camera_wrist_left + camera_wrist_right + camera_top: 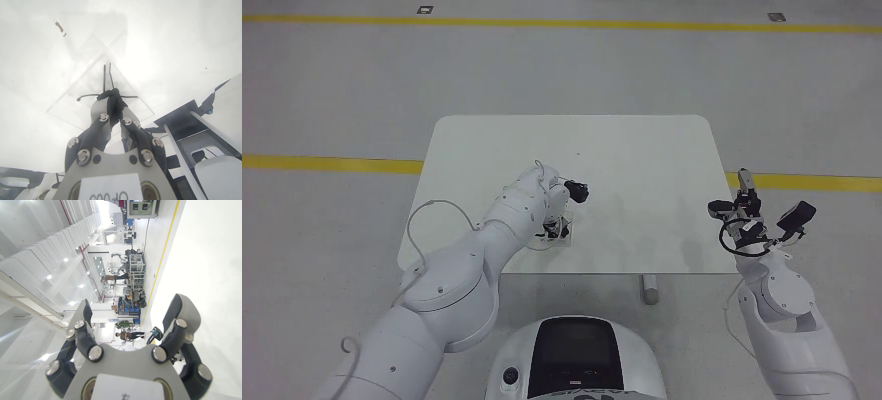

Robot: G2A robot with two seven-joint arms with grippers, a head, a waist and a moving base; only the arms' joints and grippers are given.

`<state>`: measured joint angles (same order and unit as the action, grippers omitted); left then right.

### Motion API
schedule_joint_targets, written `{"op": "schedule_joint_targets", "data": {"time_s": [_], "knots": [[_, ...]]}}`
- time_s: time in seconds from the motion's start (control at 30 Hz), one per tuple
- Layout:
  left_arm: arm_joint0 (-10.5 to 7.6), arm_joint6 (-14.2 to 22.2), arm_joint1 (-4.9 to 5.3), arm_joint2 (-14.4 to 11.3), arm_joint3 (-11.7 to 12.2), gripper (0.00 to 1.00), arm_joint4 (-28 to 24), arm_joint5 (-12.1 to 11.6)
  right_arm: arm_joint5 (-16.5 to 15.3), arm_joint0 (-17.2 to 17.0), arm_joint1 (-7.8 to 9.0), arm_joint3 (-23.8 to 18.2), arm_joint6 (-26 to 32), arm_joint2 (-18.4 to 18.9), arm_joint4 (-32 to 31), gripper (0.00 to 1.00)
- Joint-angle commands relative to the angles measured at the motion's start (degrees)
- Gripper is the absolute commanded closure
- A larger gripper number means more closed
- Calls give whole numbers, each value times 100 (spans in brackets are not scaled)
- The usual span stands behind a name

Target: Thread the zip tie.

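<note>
The left hand (pixel 113 94) is pinched fully shut, its tips pressed down on a black zip tie (pixel 88 95) near the middle of the strap. The tie's head lies out to one side of the tips and its thin tail to the other, flat on a clear plate (pixel 62 111) directly under the hand. 2 more thin black strands (pixel 104 79) run straight ahead from the tips; I cannot tell whether they are a second tie or a reflection in the plate. The plate rests on the white tabletop (pixel 37 56).

The right hand (pixel 130 311) is spread wide with nothing between its pads. It is well apart from the left hand, at the tabletop's edge, and aimed out at the room.

This looks like the pick-up step, since the tie forms no loop yet. The next move probably calls for lifting the strap off the plate, then bringing the right hand across to steer the tail into the head's slot, which needs fine alignment.

The left wrist view gives the grip and how the tie lies. The top view gives the wide gap between the 2 hands.
</note>
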<state>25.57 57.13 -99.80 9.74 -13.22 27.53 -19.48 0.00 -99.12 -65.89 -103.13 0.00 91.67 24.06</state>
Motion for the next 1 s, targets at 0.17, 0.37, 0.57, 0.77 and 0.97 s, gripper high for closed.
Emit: {"op": "schedule_joint_targets", "data": {"time_s": [0.17, 0.37, 0.57, 0.77, 0.97], "knots": [[-51, -27, 6, 0, -26, 100, 43, 0, 0, 0, 0, 0, 0, 0, 0, 0], [-106, 10, 24, 0, -27, 100, 63, 0, 0, 0, 0, 0, 0, 0, 0, 0], [-137, 35, 45, 0, -69, 100, 44, 0, 0, 0, 0, 0, 0, 0, 0, 0], [-104, 18, 55, 0, -100, 100, 51, 0, 0, 0, 0, 0, 0, 0, 0, 0], [-53, -1, 46, 0, -152, 72, 62, 0, 0, 0, 0, 0, 0, 0, 0, 0]]}}
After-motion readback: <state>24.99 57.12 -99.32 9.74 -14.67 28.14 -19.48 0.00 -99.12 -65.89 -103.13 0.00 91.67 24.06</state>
